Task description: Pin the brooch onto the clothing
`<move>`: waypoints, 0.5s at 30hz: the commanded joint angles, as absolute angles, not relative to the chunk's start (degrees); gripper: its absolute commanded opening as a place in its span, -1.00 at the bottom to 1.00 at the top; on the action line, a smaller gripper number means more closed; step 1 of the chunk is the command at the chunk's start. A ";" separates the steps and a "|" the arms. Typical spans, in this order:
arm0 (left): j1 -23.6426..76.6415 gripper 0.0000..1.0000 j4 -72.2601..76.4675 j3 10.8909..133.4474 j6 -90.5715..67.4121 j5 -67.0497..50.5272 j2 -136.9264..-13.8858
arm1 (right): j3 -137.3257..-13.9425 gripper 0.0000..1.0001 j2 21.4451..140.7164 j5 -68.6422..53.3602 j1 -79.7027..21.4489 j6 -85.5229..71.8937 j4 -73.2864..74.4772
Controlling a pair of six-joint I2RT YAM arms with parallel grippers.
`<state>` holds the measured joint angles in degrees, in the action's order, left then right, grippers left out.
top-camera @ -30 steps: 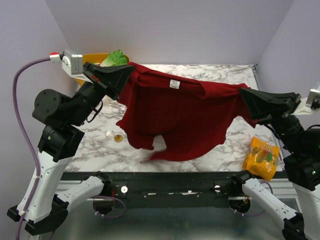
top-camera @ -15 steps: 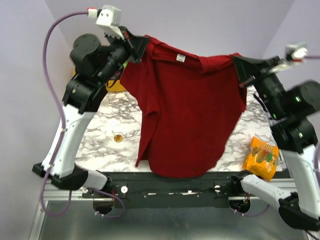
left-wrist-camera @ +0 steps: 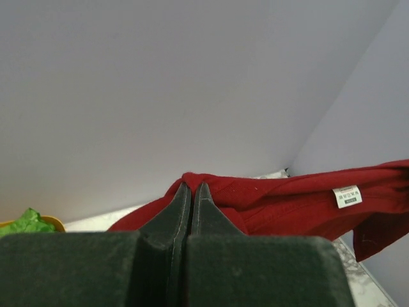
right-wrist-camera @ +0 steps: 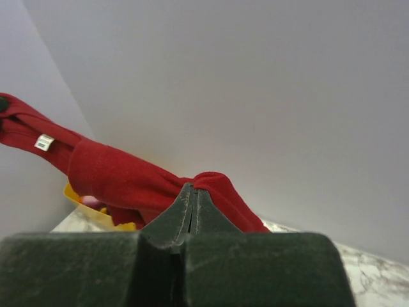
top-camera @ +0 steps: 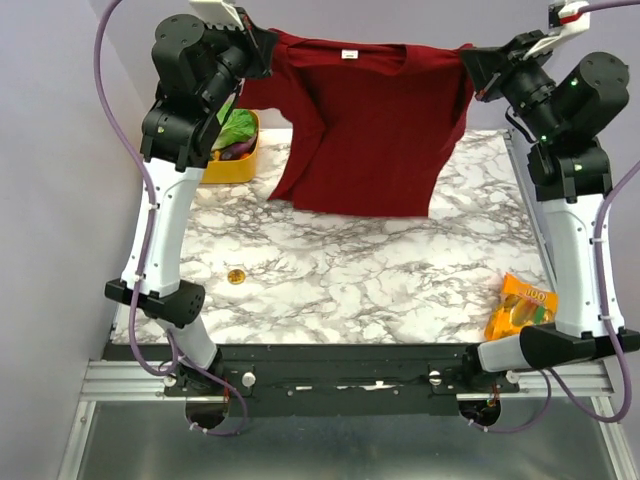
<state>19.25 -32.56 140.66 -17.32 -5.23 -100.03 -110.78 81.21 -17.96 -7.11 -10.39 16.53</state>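
Observation:
The clothing (top-camera: 365, 130), a dark red T-shirt with a small white neck label, hangs in the air at the back of the table, stretched between both arms. My left gripper (top-camera: 262, 48) is shut on its left shoulder (left-wrist-camera: 198, 185). My right gripper (top-camera: 470, 62) is shut on its right shoulder (right-wrist-camera: 214, 185). The shirt's lower hem hangs just above the marble. The brooch (top-camera: 237, 276), a tiny golden disc, lies alone on the table (top-camera: 380, 290) at the front left, far below both grippers.
A yellow bowl (top-camera: 232, 160) with green leaves stands at the back left, partly behind the left arm. An orange-yellow snack bag (top-camera: 520, 312) lies at the front right near the table's edge. Lilac walls close in the back and sides.
Both arms have swung back, carrying the shirt from a drape over the table's middle into a hanging spread at the rear. The brooch has stayed in place.

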 commanded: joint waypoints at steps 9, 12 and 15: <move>19.07 -1.00 -11.18 97.52 -19.68 -1.30 -76.48 | -80.02 -0.99 62.27 -24.17 -6.06 -16.60 3.70; 20.82 -1.00 -10.81 82.39 -21.01 -0.44 -71.03 | -64.81 -0.99 55.93 -22.68 -6.15 -17.85 3.60; 23.46 -1.00 -10.73 67.98 -24.33 2.37 -65.14 | -51.62 -0.99 51.78 -18.99 -6.15 -16.09 7.28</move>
